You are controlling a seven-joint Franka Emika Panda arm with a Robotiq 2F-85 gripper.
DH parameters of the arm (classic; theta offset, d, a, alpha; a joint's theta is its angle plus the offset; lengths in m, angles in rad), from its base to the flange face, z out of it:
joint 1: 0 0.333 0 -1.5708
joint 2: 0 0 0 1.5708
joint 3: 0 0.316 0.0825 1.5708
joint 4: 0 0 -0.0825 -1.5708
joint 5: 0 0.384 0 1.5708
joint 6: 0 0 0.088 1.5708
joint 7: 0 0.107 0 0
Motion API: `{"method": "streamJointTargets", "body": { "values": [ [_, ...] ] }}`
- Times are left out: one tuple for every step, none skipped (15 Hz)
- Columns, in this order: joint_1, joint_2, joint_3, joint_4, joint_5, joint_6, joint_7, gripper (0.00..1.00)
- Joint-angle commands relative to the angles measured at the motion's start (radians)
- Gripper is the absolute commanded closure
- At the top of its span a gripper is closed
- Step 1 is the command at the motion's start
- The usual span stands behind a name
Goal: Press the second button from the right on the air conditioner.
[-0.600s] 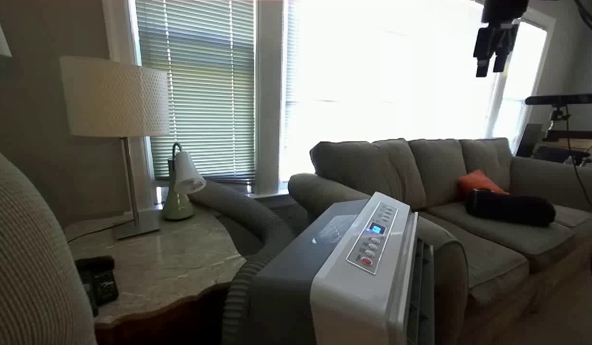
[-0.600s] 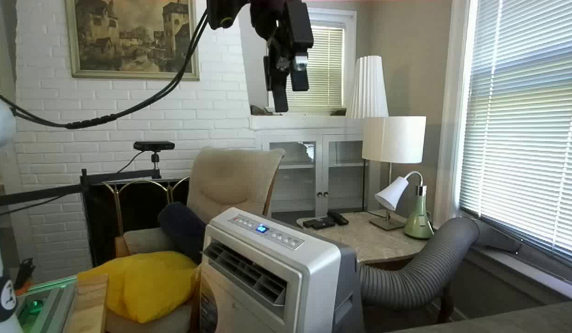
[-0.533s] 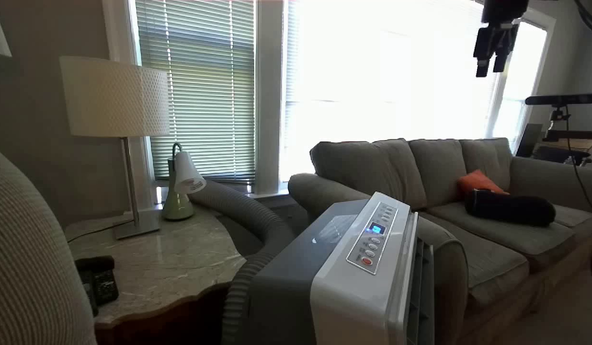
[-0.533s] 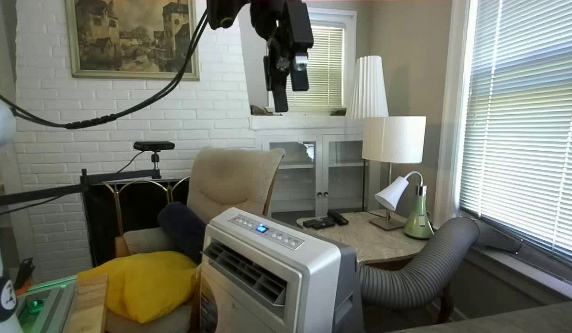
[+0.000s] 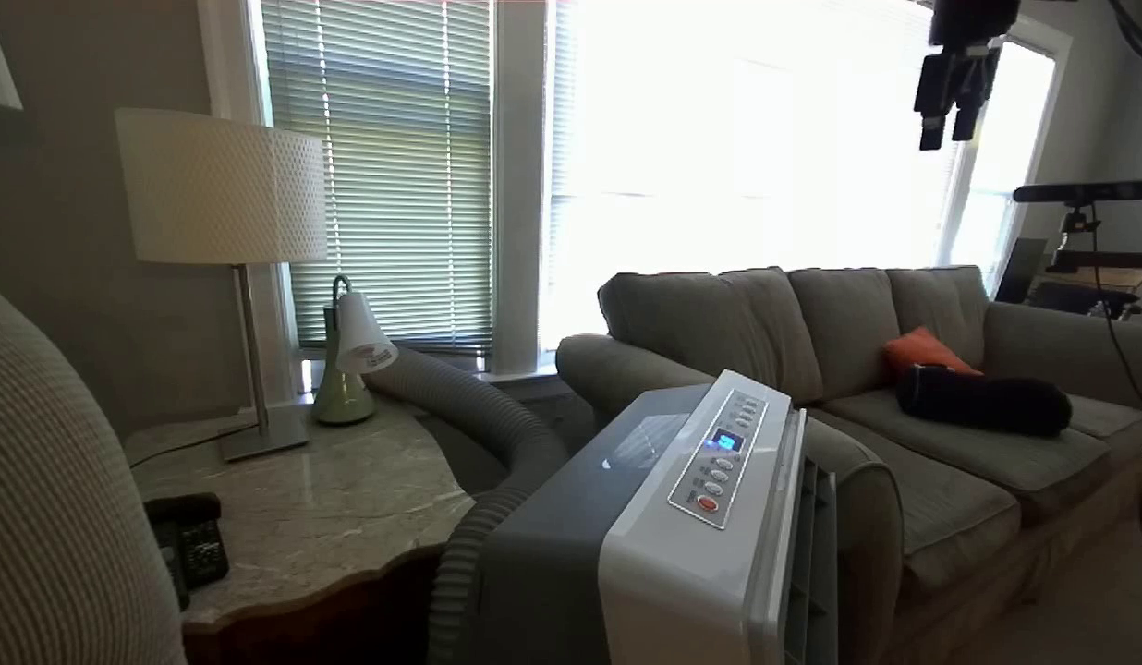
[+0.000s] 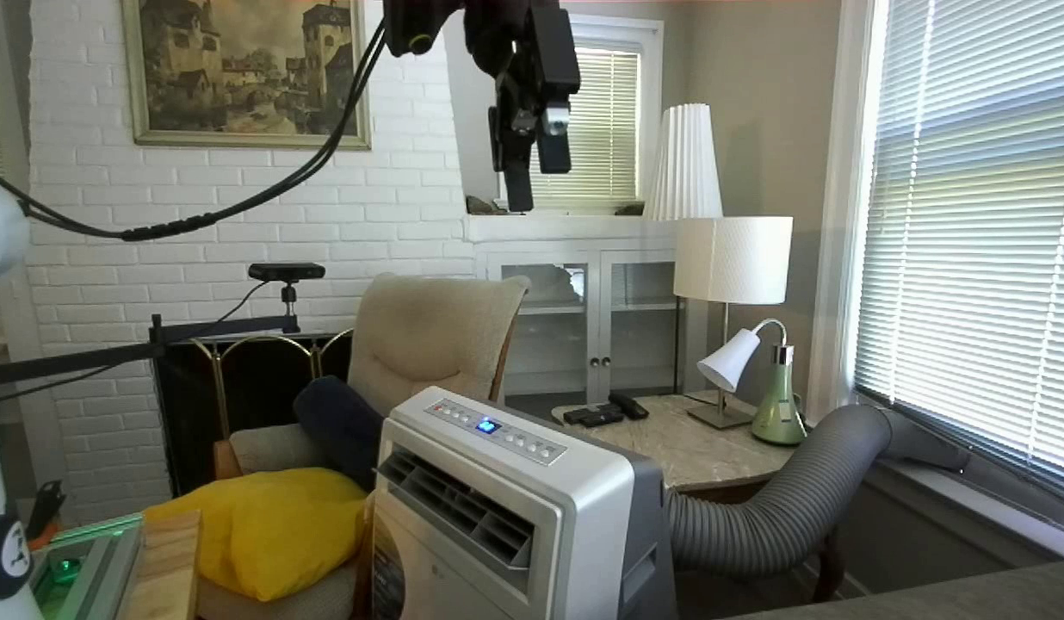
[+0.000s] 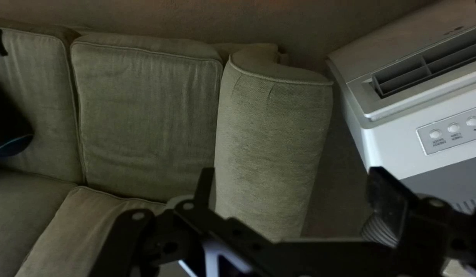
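The air conditioner, with its white front and grey body, shows in both exterior views (image 5: 668, 563) (image 6: 584, 474) and at the right of the wrist view (image 7: 392, 144). Its control strip (image 6: 497, 430) has a blue-lit display (image 6: 487, 425) and white buttons at the right end; the second from the right (image 6: 533, 447) also shows in the wrist view (image 7: 453, 128), where labels stand upside down. My gripper (image 5: 948, 137) (image 6: 538, 185) hangs high above the unit's level, fingers down. In the wrist view the gripper (image 7: 292, 171) is open, with nothing between its fingers, over the sofa arm beside the unit.
The grey sofa (image 5: 710, 319) stands beside the unit; its arm (image 7: 272, 154) lies under the gripper. A ribbed hose (image 6: 756, 525) runs from the unit's back to the window. Lamps (image 6: 734, 258) stand on a stone-topped table (image 6: 670, 443). A yellow pillow (image 6: 274, 534) lies near the unit.
My gripper has moved down very slightly, and a touch to the left in an exterior view. The air conditioner and the rest have not moved.
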Motion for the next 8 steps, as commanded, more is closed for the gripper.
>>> {"method": "streamJointTargets", "body": {
  "values": [
    [0.050,0.020,0.006,-0.002,0.041,-0.040,0.027,0.00],
    [0.065,0.021,0.011,-0.007,0.054,-0.042,0.025,0.00],
    [0.084,0.021,0.018,-0.015,0.068,-0.040,0.022,0.00],
    [0.102,0.024,0.021,-0.017,0.090,-0.037,0.017,0.00],
    [0.120,0.029,0.026,-0.020,0.109,-0.023,0.018,0.00],
    [0.135,0.034,0.031,-0.022,0.128,-0.013,0.015,0.00],
    [0.151,0.042,0.037,-0.027,0.150,0.009,0.019,0.00],
    [0.164,0.055,0.043,-0.026,0.169,0.026,0.022,0.00]
  ]
}}
